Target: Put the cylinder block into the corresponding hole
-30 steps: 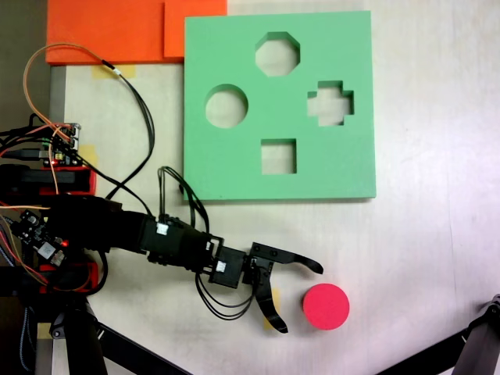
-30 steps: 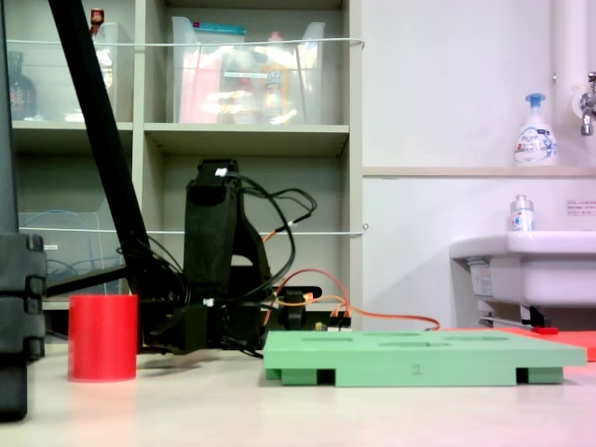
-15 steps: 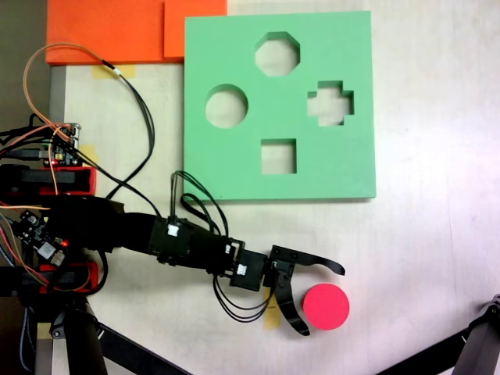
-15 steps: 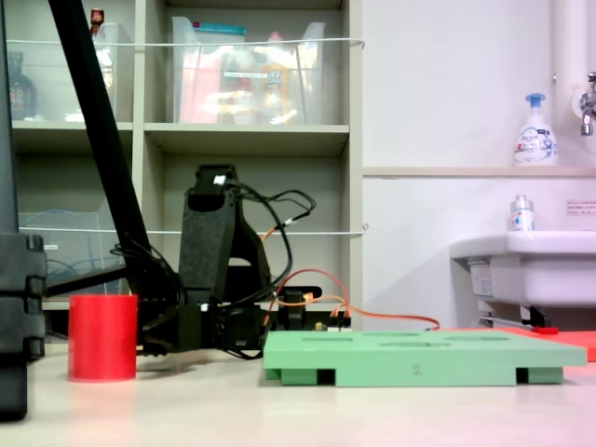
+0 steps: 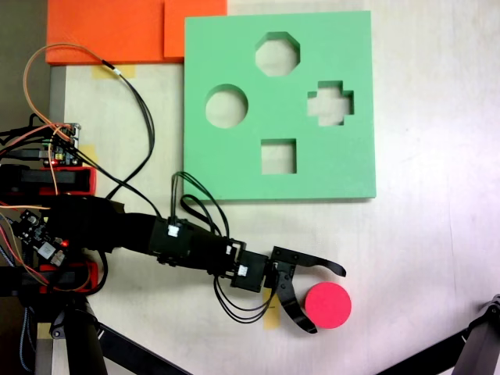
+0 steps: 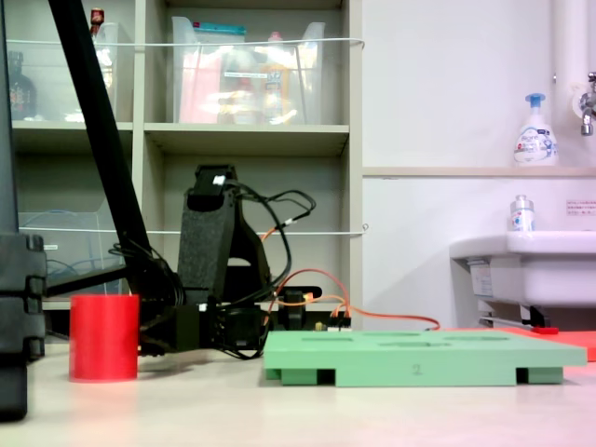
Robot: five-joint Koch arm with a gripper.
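The cylinder block (image 5: pixel 327 305), red-pink with a flat round top, stands on the table at the lower right in a fixed view and at the left (image 6: pixel 103 337) in another. My gripper (image 5: pixel 326 301) is open, low over the table, with its two black fingers either side of the cylinder's left half. The lower finger (image 5: pixel 297 312) lies against the cylinder's left edge, and the upper one passes just above it. The green foam board (image 5: pixel 234 172) lies farther up the table, its round hole (image 5: pixel 226 106) at the left. From the side the board (image 6: pixel 419 358) lies flat.
The board also has an octagonal cut-out (image 5: pixel 277 53), a cross cut-out (image 5: pixel 330 103) and a square cut-out (image 5: pixel 279 156). Orange foam sheets (image 5: pixel 109 27) lie at the top left. The arm's base and wiring (image 5: pixel 55 156) fill the left edge. Tripod legs (image 5: pixel 101 344) cross the bottom corners.
Over the second the arm stretched right toward the cylinder until its fingers straddled it. In the last half second the lower finger swung in against it, nudging the cylinder slightly.
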